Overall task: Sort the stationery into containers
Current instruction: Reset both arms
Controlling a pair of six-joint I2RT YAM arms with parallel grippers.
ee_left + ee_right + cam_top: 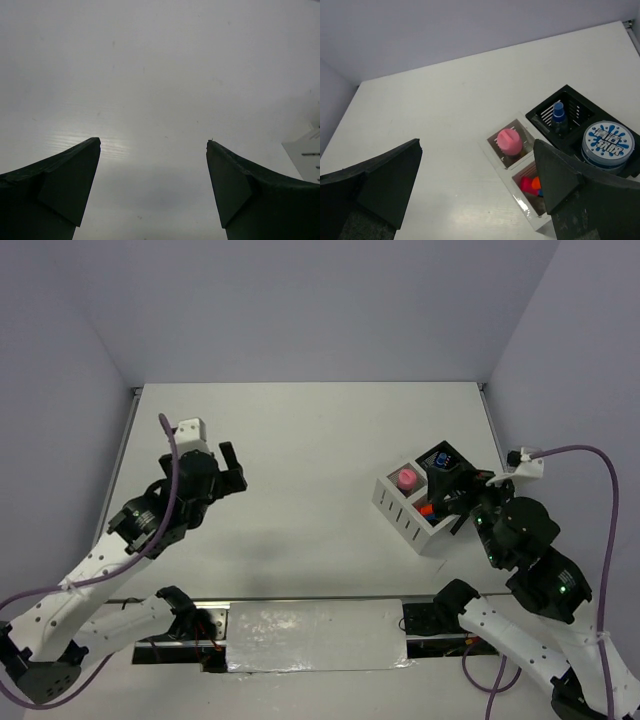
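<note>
So, both grippers are spread wide and neither has anything in it. In the left wrist view, the left gripper (152,142) has its two dark fingers far apart, with only bare white table (150,60) between them. It's hanging over the left side of the overhead frame, well apart from everything else.

The right gripper (476,144) is just as wide open, nothing pinched, sitting over the white organizer (398,508) at the right of the overhead frame. I can't tell if a finger brushes the box.

All the stationery I can spot is inside the organizer:
- pink-capped tube (510,141) standing in one white square slot
- highlighters (532,184), orange and pink bits showing, in the slot just below it, partly hidden by the right finger
- little bottle (558,114) with a blue cap in the black compartment (540,118)
- round blue tub (608,143) beside it at the right edge
</note>
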